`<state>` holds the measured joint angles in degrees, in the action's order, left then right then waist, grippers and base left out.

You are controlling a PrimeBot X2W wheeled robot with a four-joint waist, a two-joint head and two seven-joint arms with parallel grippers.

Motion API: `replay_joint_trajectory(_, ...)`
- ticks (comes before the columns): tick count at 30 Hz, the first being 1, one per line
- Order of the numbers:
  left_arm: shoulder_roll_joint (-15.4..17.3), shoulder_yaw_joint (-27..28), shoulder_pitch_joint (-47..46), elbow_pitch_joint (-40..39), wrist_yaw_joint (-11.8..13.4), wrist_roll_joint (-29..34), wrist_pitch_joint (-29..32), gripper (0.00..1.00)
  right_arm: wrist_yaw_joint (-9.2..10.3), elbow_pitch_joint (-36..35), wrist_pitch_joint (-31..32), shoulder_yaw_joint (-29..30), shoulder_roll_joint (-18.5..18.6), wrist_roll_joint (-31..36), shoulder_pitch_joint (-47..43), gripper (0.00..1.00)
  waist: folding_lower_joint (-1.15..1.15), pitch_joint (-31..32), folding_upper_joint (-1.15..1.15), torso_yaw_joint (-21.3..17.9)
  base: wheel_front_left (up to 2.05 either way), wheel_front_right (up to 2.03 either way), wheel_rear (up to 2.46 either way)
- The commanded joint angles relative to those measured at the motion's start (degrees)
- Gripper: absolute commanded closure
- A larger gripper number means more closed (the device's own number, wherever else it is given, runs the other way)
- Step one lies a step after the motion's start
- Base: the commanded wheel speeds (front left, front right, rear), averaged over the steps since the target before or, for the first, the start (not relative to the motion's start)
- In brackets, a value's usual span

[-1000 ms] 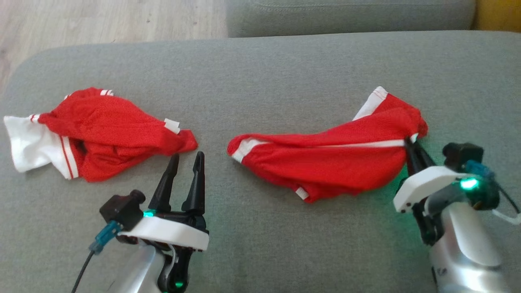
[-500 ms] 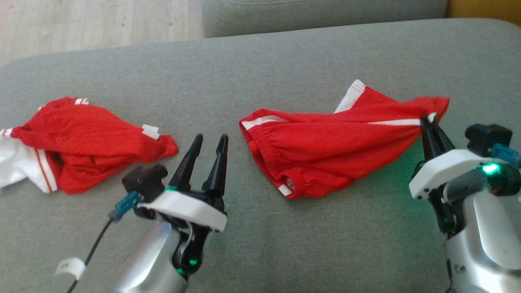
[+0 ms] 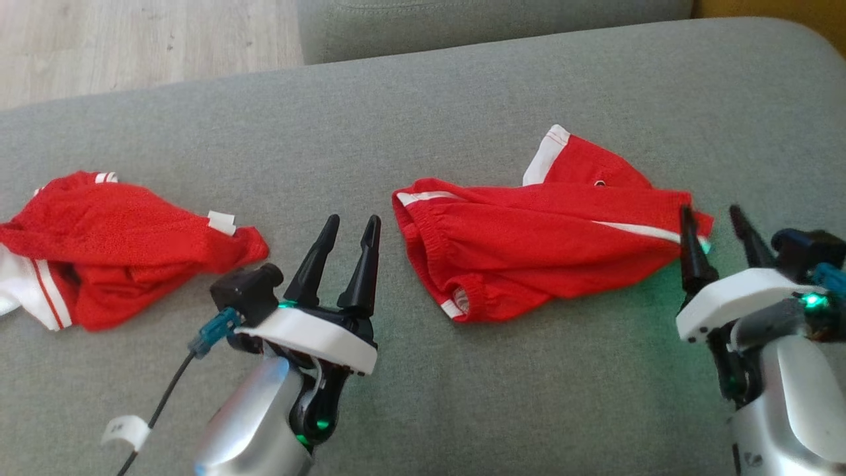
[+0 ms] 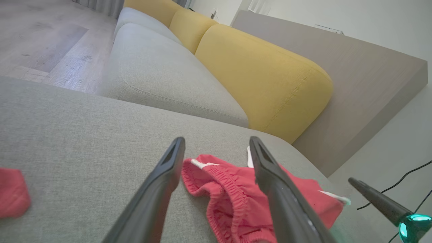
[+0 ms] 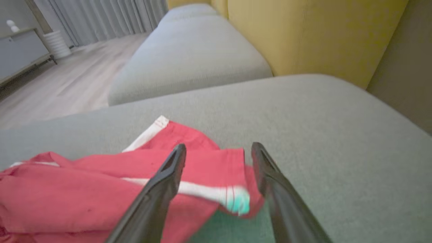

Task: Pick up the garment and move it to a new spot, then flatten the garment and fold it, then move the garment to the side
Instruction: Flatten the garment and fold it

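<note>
Grey sofa seat [image 3: 462, 99] w/ a spare red & white garment [image 3: 119, 244] crumpled at its left end. Next seat cushion [image 4: 162, 71] also grey. Back cushions [image 4: 270, 74] yellow, w/ a grey-brown panel [image 4: 337, 54] behind. Light wood floor [image 3: 132, 46]. Far off: grey curtains [image 5: 101, 17], and a white ribbed bin [image 5: 55, 44] beside a grey cabinet [image 5: 20, 50].

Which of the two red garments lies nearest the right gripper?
The stretched-out garment, its end by the right gripper's open fingers; the crumpled garment lies far left.
</note>
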<state>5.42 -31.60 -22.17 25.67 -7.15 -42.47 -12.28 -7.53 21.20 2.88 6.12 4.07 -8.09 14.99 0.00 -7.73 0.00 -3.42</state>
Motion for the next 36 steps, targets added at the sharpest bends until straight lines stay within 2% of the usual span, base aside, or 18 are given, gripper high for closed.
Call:
replay_joint_trajectory(1, 0.94, 1.36, -1.28, -1.58, -0.33, -0.52, -0.91, 0.0, 0.04, -2.75, -1.27, -1.32, 0.24, 0.57, 0.93, 0.0, 0.0, 0.32, 0.0, 0.11, 0.0, 0.0, 0.0)
replay_joint_trajectory(9, 1.64, 1.4, 0.59, -2.85, -0.33, -0.76, -1.78, 0.0, 0.04, -7.22, -7.39, -1.21, 0.73, 0.94, -4.81, 0.0, 0.0, 1.44, 0.0, 0.76, 0.0, 0.0, 0.0)
replay_joint_trajectory(17, 2.13, 1.56, 1.44, -4.1, -0.24, -0.73, -1.99, 0.0, 0.04, -5.4, -7.05, 3.91, -0.73, 1.39, -6.33, 0.0, 0.0, 0.21, 0.0, 1.29, 0.0, 0.0, 0.0)
replay_joint_trajectory(25, 2.29, 1.3, 0.8, -4.41, -0.09, -0.74, -1.8, 0.0, 0.04, -2.6, -5.23, 6.45, -1.06, 9.92, -5.32, 0.0, 0.0, -1.03, 0.0, 1.87, 0.0, 0.0, 0.0)
replay_joint_trajectory(36, 2.49, 1.02, 0.35, -4.4, 0.14, -0.87, -1.75, 0.0, 0.04, -0.05, -6.3, 5.52, -0.79, 21.34, -2.85, 0.0, 0.0, -1.45, 0.0, 1.98, 0.0, 0.0, 0.0)
